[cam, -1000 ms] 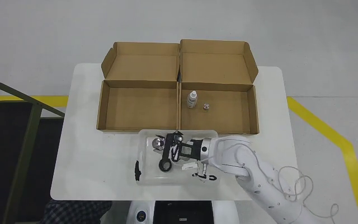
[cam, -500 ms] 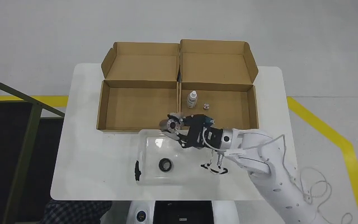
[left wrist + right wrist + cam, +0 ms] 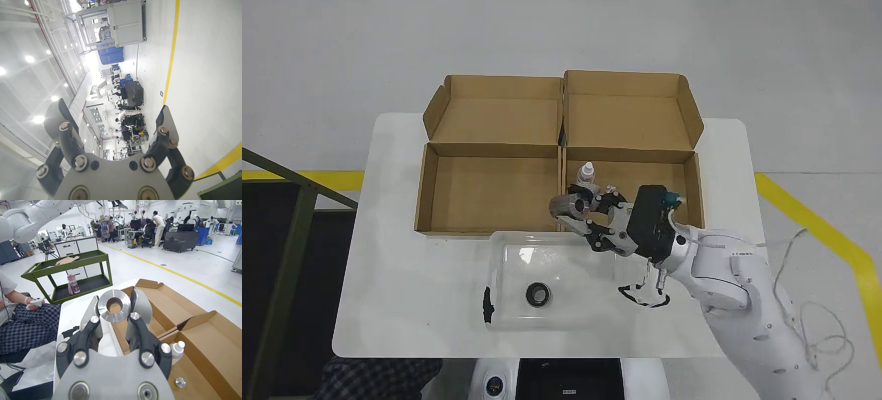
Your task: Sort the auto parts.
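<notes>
A white table point(image 3: 392, 260) on pale floor point(image 3: 332, 60) bears boxes point(image 3: 487, 195).

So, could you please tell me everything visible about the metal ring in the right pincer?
The metal ring is a thick, silvery disc with a round central hole and a bevelled, machined-looking face. It stands on edge, face toward the wrist camera, clamped at its rim between the two fingers of the right pincer; nothing else touches it. In the top view it hangs over the two cardboard boxes, about where their walls meet.

An open robotics lab: desks point(image 3: 140, 231), machine enclosures point(image 3: 124, 20), yellow floor lines point(image 3: 189, 280)
</notes>
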